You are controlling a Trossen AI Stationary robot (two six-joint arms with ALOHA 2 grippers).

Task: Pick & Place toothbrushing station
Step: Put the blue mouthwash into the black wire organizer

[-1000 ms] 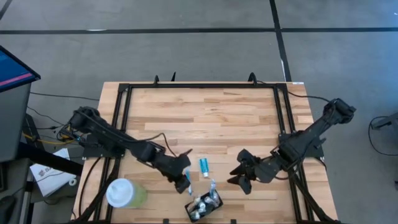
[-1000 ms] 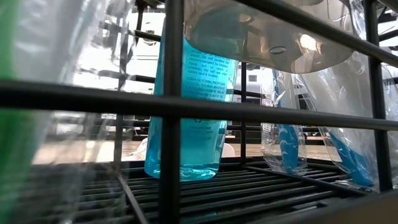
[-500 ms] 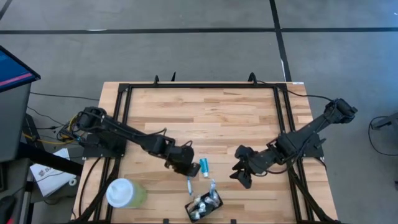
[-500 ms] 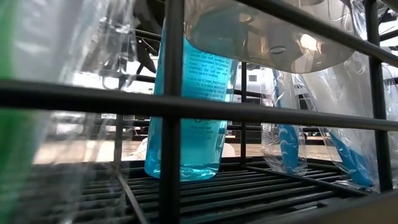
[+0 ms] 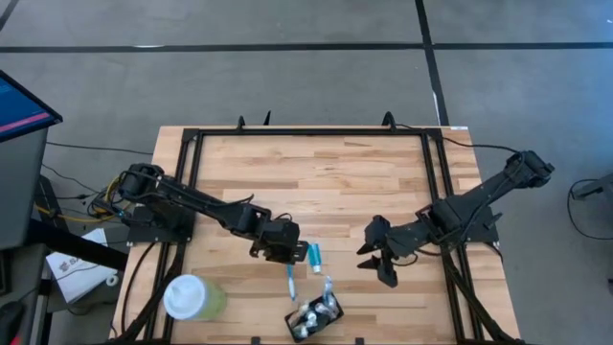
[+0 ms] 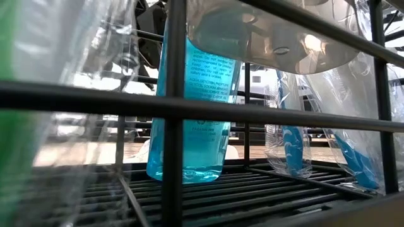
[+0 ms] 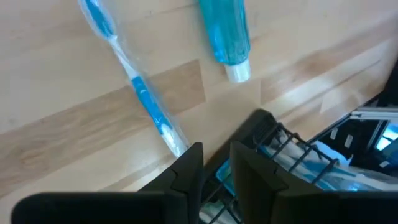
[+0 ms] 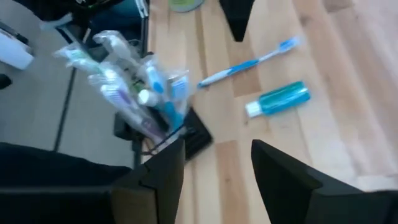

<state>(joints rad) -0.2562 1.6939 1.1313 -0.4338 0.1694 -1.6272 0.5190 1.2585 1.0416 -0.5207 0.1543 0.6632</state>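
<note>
Holder (image 5: 314, 317) cut by table edge; left jaws narrow, empty; right jaws wide.

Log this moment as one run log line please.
left gripper: empty, above blue toothbrush | right gripper: open, empty | teal tube: lying on table | black holder: near table's front edge

Two matte black jointed arms, thin black cables looped along their links; each gripper (image 5: 280, 251) (image 5: 375, 264) ends in two blocky dark fingers (image 7: 186, 176)
</note>
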